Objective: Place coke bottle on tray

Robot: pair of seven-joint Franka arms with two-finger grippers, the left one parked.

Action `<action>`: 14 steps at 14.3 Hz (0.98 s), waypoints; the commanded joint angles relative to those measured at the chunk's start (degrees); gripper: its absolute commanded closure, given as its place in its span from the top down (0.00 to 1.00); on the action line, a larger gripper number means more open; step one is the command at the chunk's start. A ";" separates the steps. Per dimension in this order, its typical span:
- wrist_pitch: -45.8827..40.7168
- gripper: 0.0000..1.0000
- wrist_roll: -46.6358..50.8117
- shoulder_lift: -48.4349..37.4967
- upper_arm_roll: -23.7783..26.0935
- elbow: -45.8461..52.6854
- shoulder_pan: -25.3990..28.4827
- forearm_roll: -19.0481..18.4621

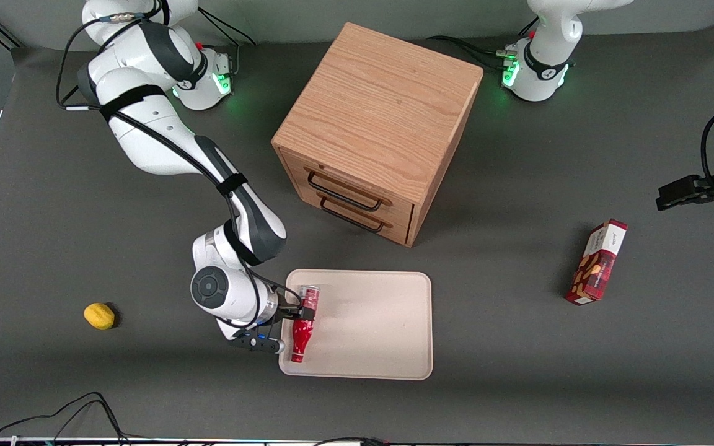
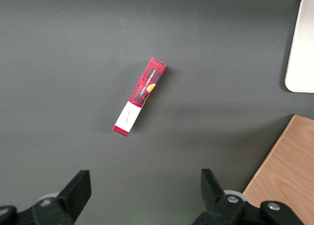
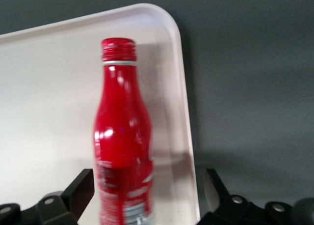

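Lying on its side, the coke bottle (image 1: 302, 324) rests over the tray (image 1: 382, 328) at the end toward the working arm, close along that short rim, its red cap nearest the front camera and its silvery base pointing toward the wooden drawer cabinet (image 1: 377, 127). The gripper (image 1: 298, 313) sits at the bottle's wide body, toward its base, reaching in over the tray's rim. From the wrist view the bottle (image 3: 122, 136) runs lengthwise between the two dark fingers (image 3: 78, 188), and there is clear space on both sides of it, so the jaws stand wide and are not pressing on it; the tray (image 3: 49, 87) fills the ground beneath the bottle, with its rounded corner showing past the cap. Judging from this, the main work looks done: the bottle appears to be down on the tray and let go, though whether it is fully settled on the surface or a touch above it cannot be told. What seems left is only for the arm to lift away cleanly without nudging the bottle, which could roll since it lies near the rim. Elsewhere, a red snack box (image 1: 597, 263) lies on the table toward the parked arm's end, and a small yellow lemon (image 1: 99, 315) lies toward the working arm's end, both well apart from the tray.
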 commanded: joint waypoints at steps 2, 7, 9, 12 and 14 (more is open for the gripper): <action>1.89 1.00 0.17 0.74 -0.09 -1.09 0.68 -1.72; 2.52 1.00 0.35 -0.13 -0.09 -1.10 0.59 -1.72; -1.41 1.00 -0.35 -3.37 -0.17 -1.01 -0.28 -1.90; -10.38 1.00 -0.35 -10.04 -0.17 -1.10 -0.64 -2.95; -17.75 1.00 -0.44 -15.40 -0.09 -1.19 -1.42 -2.95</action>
